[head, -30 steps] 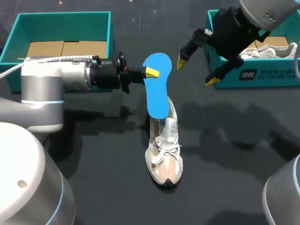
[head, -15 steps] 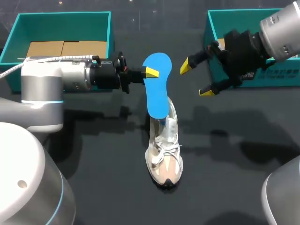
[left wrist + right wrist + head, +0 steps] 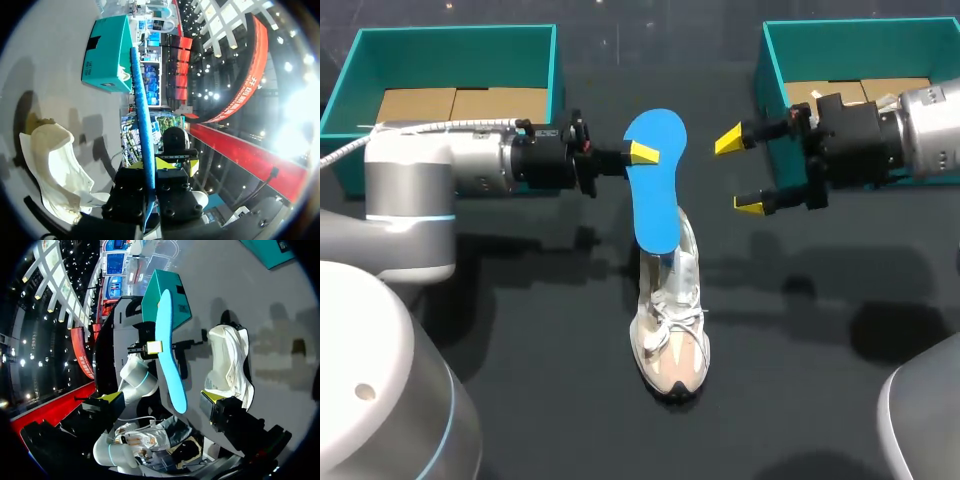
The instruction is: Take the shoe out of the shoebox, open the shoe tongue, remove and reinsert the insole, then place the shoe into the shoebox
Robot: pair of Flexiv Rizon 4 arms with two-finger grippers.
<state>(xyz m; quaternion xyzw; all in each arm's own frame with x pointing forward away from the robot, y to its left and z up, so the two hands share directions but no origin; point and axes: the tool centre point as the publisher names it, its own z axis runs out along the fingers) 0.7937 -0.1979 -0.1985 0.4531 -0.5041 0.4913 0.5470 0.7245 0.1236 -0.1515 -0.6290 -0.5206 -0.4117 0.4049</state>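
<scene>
A blue insole stands nearly upright over the heel of a white and beige sneaker that lies mid-table with its toe toward me. My left gripper is shut on the insole's upper part from the left. In the left wrist view the insole shows edge-on between the fingers, with the sneaker beside it. My right gripper hangs open just right of the insole, touching nothing. In the right wrist view that gripper faces the insole, the sneaker and the left gripper.
A teal shoebox with cardboard inside sits at the back left. A second teal shoebox is at the back right, partly covered by my right arm. The dark tabletop lies bare around the sneaker.
My right arm has swung down from over the right shoebox and turned its open gripper toward the insole. The left arm, insole and sneaker have stayed still.
</scene>
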